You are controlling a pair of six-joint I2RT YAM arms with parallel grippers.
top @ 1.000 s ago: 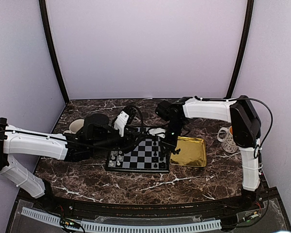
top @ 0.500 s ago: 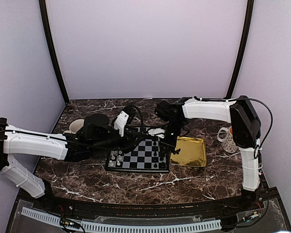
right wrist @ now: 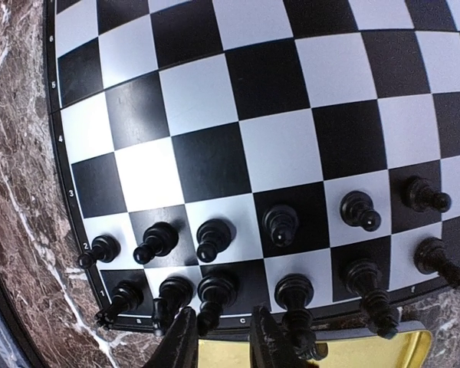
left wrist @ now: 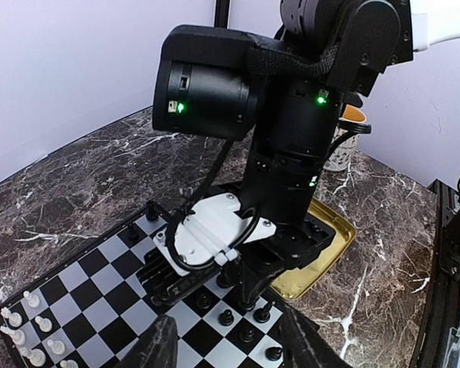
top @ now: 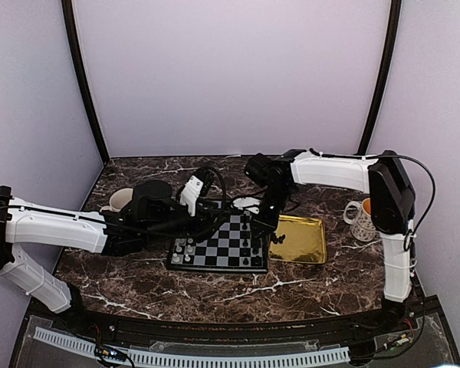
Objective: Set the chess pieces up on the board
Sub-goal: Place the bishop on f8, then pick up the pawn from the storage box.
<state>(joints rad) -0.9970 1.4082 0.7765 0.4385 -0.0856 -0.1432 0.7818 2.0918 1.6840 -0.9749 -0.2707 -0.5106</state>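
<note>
The board (top: 215,247) lies mid-table, with pale chess pieces (top: 184,251) along its left edge and black chess pieces (top: 249,245) in two rows along its right edge. My right gripper (top: 262,228) hangs over that right edge. In the right wrist view its fingers (right wrist: 182,341) stand slightly apart, so this gripper (right wrist: 222,337) is open just above a black back-row piece (right wrist: 215,295) that stands on its square. My left gripper (left wrist: 226,345) hovers open and empty over the board (left wrist: 100,299), facing the right gripper (left wrist: 253,295).
A shiny gold tray (top: 299,239) lies against the board's right side. A patterned mug (top: 359,218) stands at the far right and a pale cup (top: 121,199) at the back left. Both arms crowd the space above the board.
The right gripper's jaws have parted a little, releasing the black back-row piece, and the gripper has risen slightly. The left arm has not moved.
</note>
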